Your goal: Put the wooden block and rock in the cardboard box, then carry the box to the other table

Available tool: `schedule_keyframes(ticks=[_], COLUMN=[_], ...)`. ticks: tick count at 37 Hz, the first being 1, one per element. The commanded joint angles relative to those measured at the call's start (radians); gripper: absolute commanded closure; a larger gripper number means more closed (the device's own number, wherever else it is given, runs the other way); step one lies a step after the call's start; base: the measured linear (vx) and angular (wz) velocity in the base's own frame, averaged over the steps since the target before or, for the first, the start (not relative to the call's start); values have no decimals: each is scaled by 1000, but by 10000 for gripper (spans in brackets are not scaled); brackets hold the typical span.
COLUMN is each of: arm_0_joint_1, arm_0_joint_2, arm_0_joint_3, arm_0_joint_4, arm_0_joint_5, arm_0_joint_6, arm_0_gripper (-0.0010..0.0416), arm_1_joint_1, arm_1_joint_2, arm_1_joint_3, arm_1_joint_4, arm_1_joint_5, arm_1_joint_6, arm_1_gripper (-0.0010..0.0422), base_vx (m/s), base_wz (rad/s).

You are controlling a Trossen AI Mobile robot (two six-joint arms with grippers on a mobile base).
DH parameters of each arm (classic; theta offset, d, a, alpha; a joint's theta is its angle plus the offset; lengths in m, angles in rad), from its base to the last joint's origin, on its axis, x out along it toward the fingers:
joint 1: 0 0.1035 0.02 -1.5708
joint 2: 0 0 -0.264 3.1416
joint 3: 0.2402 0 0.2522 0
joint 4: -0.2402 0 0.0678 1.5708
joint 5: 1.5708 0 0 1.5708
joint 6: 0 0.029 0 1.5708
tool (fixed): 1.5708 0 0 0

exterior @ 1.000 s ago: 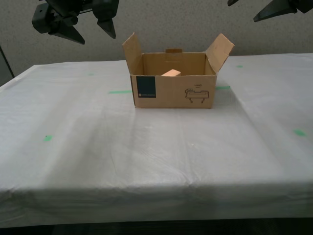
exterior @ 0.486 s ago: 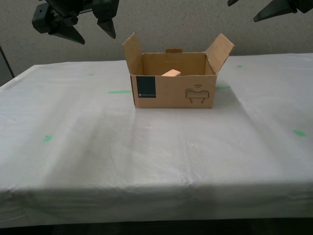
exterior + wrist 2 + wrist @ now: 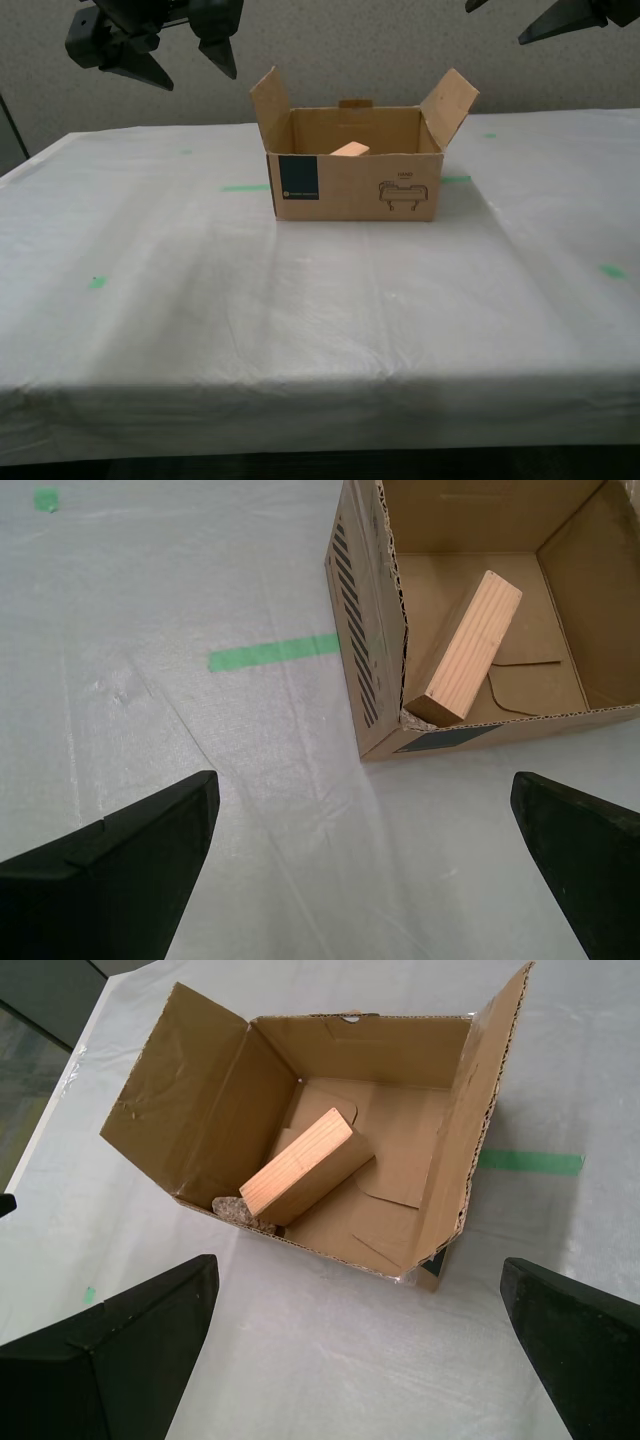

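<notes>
the cardboard box (image 3: 355, 170) sits on the other table (image 3: 300, 300), the one under wrinkled white cloth with green tape marks, its printed front toward the exterior view and its two side flaps standing up and splayed outward. its long axis runs across the exterior view, from that view's left to its right. inside, the wooden block (image 3: 305, 1165) lies slanted, one end propped up on the rock (image 3: 243, 1212), which peeks out beneath it against a wall. i judge the box light and stiff enough along its corrugated walls but soft at the flaps, with loose contents that will slide if tipped; the short end walls below the flaps look like the best hold, pressed from both sides. my first gripper (image 3: 355, 1360) and my second gripper (image 3: 365, 865) both hang spread wide and empty above the table, each looking down at one end of the box, touching nothing.
</notes>
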Motion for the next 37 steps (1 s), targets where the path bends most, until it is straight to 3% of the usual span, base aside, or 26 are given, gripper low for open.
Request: schedule_keyframes(ticks=[1,37], arm_0_joint_1=[0,0], arm_0_joint_2=[0,0], arm_0_joint_3=[0,0], arm_0_joint_4=[2,2], arm_0_joint_5=[2,2], arm_0_joint_6=[3,3], arm_0_gripper=[12,12], arm_1_joint_1=[0,0], arm_1_joint_2=[0,0], arm_1_joint_3=[0,0], arm_1_joint_4=[2,2], arm_1_joint_5=[-3,-3], arm_1_joint_6=[-1,-1], arm_1_gripper=[12,12], base_vx=[0,0], base_wz=[0,0])
